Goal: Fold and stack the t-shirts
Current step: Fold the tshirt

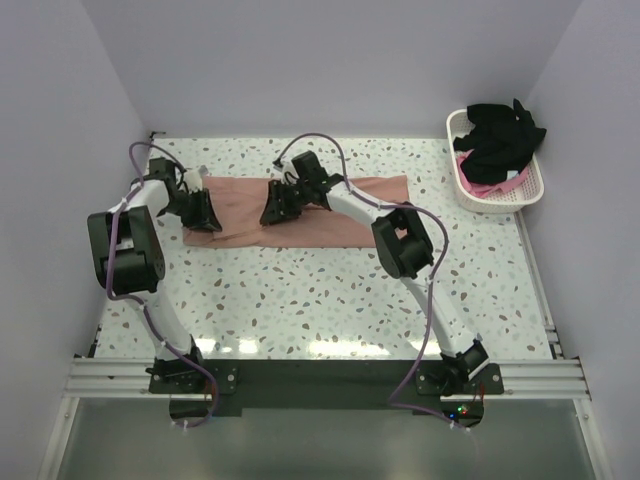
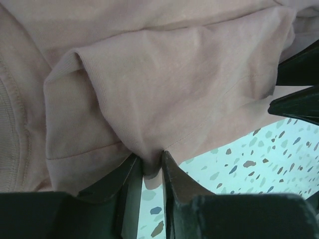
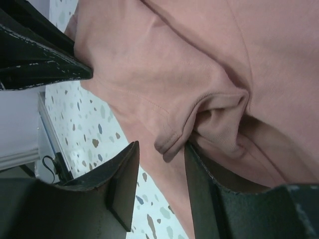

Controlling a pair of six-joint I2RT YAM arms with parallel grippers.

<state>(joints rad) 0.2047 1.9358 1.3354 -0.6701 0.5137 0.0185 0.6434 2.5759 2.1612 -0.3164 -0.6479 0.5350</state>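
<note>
Hidden from above, plain at wrists: left gripper [image 2: 151, 162] pinching salmon-pink t-shirt [image 2: 164, 74], lower centre; right gripper [image 3: 160, 149] parted astride sleeve fold [image 3: 172, 144].

From above, I see only a small part of the brighter pink t-shirt [image 1: 478, 188]; the black t-shirt [image 1: 505, 140] covers the rest. The right arm [image 1: 350, 205] hides the middle of the salmon-pink t-shirt [image 1: 235, 210], and both wrist views cut it off.
</note>
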